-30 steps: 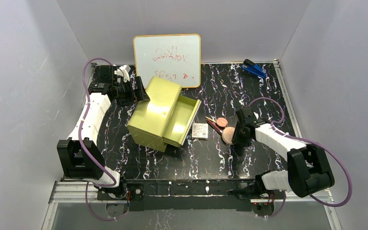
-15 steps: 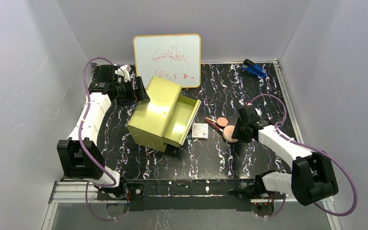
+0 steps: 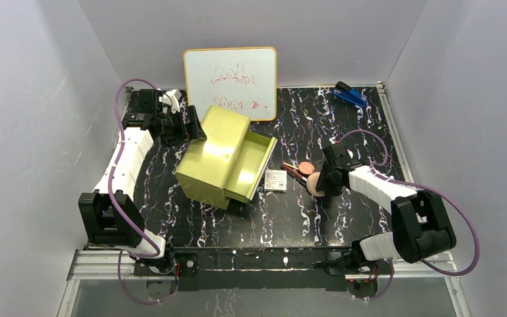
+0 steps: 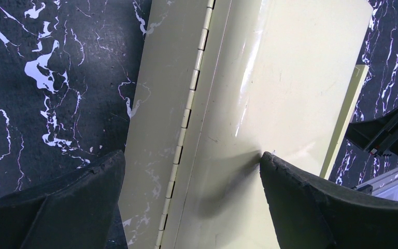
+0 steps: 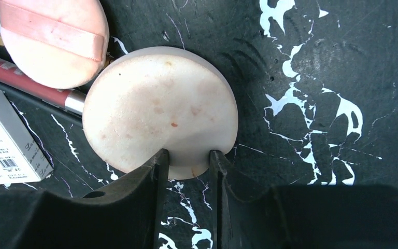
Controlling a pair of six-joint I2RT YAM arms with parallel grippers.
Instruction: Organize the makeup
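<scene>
The right pincer (image 5: 189, 161) pinches the larger disc (image 5: 160, 106) by its rim mid-counter; the left pincer (image 4: 192, 155), spread wide, faces the box (image 4: 269, 78) near the far-left corner.

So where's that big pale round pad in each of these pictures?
Top external: right of centre, the big round pad sits at the tip of the right hand.
Left wrist: not in it; the yellow-green box, table and right hand show.
Right wrist: centre, the pad pinched at its lower edge by the right hand.
Shared landmark: the dark-red stick, beside the pad in both.
</scene>
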